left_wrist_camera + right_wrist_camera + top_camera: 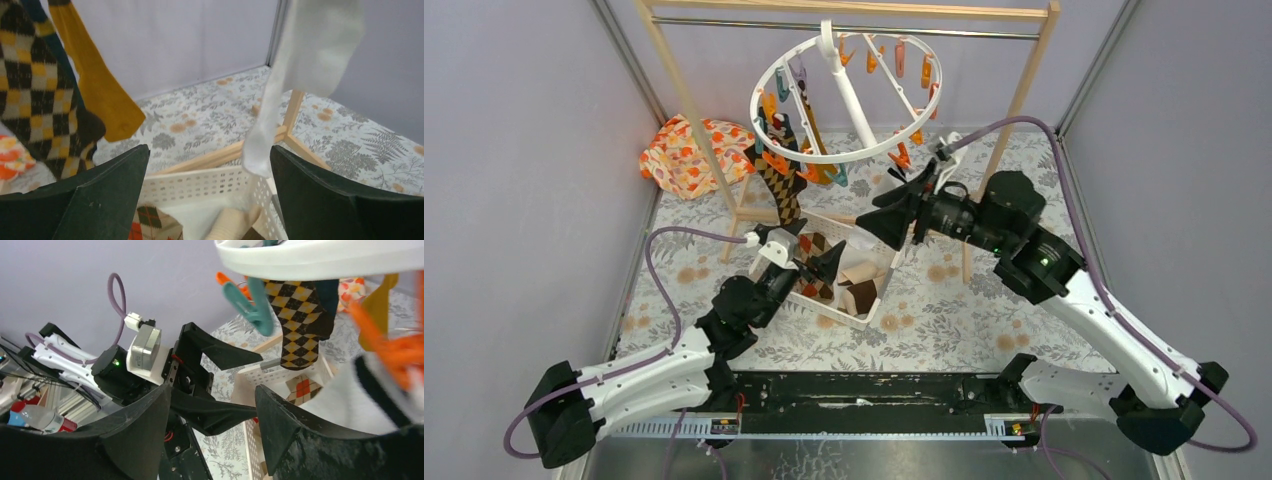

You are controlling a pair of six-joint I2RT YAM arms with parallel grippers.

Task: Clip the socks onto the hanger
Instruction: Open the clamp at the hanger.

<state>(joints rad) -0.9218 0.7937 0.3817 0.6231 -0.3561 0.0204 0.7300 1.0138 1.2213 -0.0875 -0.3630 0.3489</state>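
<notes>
The white ring hanger (844, 155) hangs from the rail, and its rim also shows in the right wrist view (320, 257). A black-tan argyle sock (779, 178) and a mustard sock (100, 85) hang clipped at its left side. A white sock (300, 60) hangs at its front, seemingly from an orange clip (395, 347). My left gripper (819, 262) is open and empty over the basket's socks: a red argyle one (150, 222) and a beige one (860, 272). My right gripper (894, 212) is open and empty below the hanger's front rim, right beside the white sock (350, 400).
The white slotted basket (882, 300) stands on the floral cloth under the hanger. The wooden rail frame (686, 95) straddles it, with a foot bar (225, 154) behind the basket. An orange-flowered bundle (686, 152) lies at the back left. A teal clip (255, 300) dangles free.
</notes>
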